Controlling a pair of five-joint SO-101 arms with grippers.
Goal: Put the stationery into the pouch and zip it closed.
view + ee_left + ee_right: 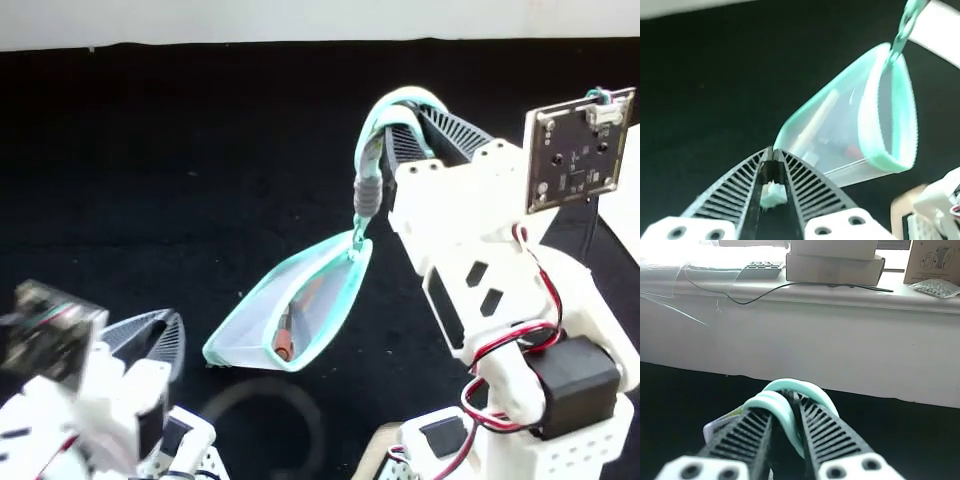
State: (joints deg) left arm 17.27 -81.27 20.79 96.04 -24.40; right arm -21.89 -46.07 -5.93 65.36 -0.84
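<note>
From above, I'm seeing the translucent mint-trimmed mesh pouch (310,295) slanting down from the right gripper (400,110), its low corner pointing towards the left gripper (165,335); left wrist: jaws pressing together, empty, pouch just ahead; right wrist: jaws pinching the mint-green loop strap (790,402).

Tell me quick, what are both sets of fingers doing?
Left gripper: fingers closed, empty.
Right gripper: fingers closed on the pouch strap.

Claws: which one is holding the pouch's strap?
The right claw, raised, shut on the mint strap above the pouch. The left claw sits low by the pouch's other end.
</note>
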